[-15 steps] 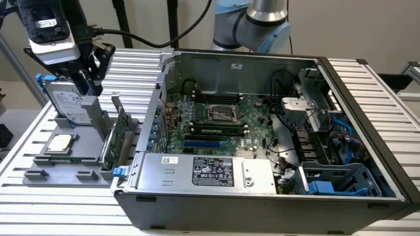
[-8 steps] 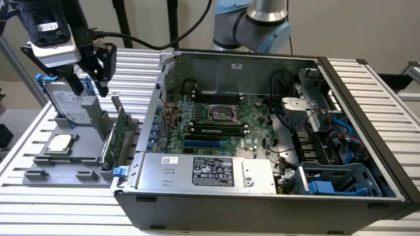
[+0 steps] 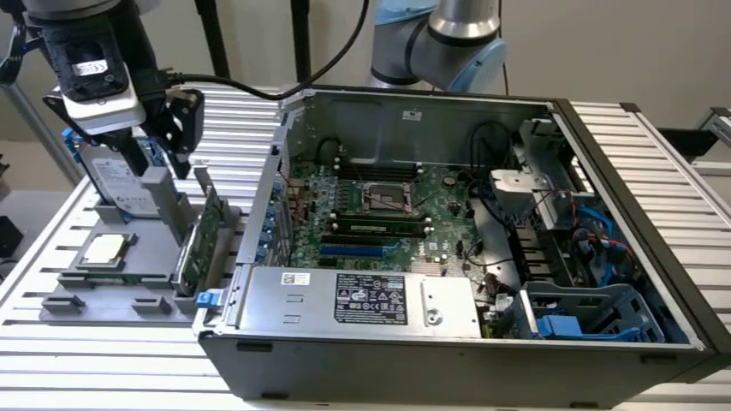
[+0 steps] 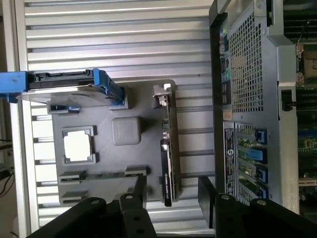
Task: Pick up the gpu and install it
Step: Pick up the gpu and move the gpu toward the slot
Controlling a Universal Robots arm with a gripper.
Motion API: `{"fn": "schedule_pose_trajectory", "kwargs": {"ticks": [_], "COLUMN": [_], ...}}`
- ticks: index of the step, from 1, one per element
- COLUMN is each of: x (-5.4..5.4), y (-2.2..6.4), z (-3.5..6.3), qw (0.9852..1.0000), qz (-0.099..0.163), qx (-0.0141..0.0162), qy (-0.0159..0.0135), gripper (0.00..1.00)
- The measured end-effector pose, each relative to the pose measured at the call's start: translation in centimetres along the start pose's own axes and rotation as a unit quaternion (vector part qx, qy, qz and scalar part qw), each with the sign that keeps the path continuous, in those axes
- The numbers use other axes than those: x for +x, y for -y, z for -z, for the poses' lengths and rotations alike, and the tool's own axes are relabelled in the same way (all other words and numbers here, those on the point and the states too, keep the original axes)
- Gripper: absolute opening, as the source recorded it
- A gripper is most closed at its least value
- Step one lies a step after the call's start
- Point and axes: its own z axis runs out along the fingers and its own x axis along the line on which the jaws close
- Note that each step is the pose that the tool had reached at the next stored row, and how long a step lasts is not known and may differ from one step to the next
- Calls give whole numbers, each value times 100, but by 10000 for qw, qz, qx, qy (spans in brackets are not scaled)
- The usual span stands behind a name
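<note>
- The gripper (image 4: pixel 172 183) hovers above the gray tray (image 4: pixel 143 106), fingers spread apart and grasping nothing.
- The gpu (image 3: pixel 207 235) stands on edge in the tray, along the edge nearest the computer case (image 3: pixel 457 360).

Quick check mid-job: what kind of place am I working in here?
Probably a robotics lab bench for PC assembly: an open computer case on a slatted aluminium table, beside a grey fixture tray holding the gpu on edge.

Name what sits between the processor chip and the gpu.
In the wrist view, a grey square block stands between the processor chip and the gpu.
</note>
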Motion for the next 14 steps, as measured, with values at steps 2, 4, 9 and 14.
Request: {"fn": "schedule_pose_trajectory", "kwargs": {"ticks": [2,4,9,14], "x": [4,8,16,25], "y": [2,4,8,13], "z": [-36,-72,-164,-253], "qw": [10000,10000,10000,10000], "qz": [3,8,18,25], "qx": [0,0,-1,-1], "qy": [0,0,0,-1], "gripper": [100,100,100,100]}}
